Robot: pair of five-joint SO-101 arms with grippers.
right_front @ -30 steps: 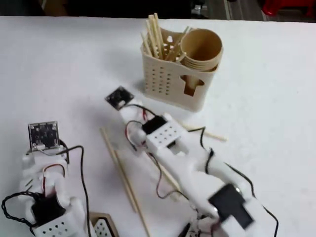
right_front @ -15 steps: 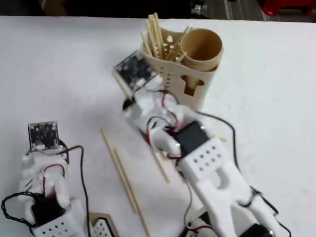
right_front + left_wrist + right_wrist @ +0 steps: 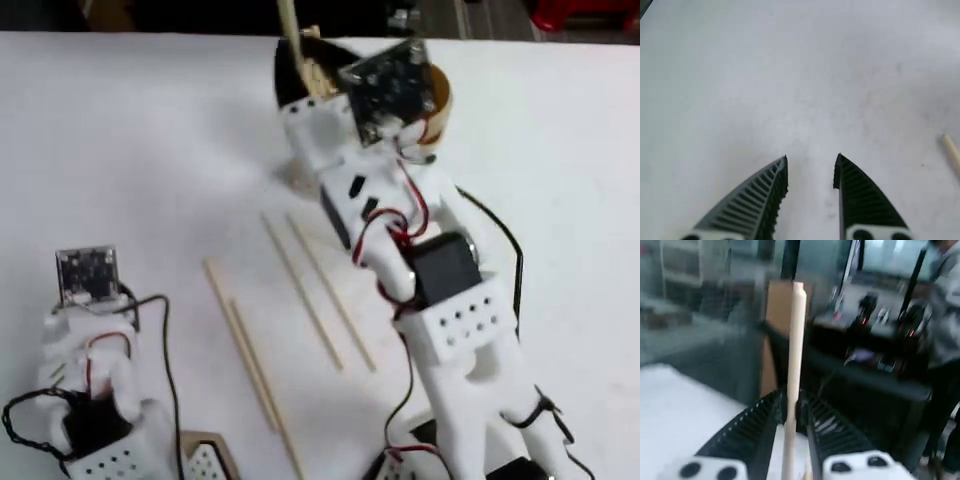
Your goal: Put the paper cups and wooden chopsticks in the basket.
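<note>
My right gripper is raised at the beige basket and hides most of it. It is shut on a wooden chopstick that stands upright between the jaws; the stick's top rises past the table's far edge. The paper cup peeks out behind the wrist. Several chopsticks lie loose on the white table left of the right arm. My left arm rests at the near left. My left gripper is open over bare table, with a chopstick end beside it.
A small brown object sits at the near edge beside the left arm. Cables hang along both arms. The table's far edge meets a dark background. Bare white surface stretches across the far left and the right side.
The right arm rose from the table with a chopstick and swung away to the basket. Two chopsticks that it covered now show on the table. The left arm stayed still.
</note>
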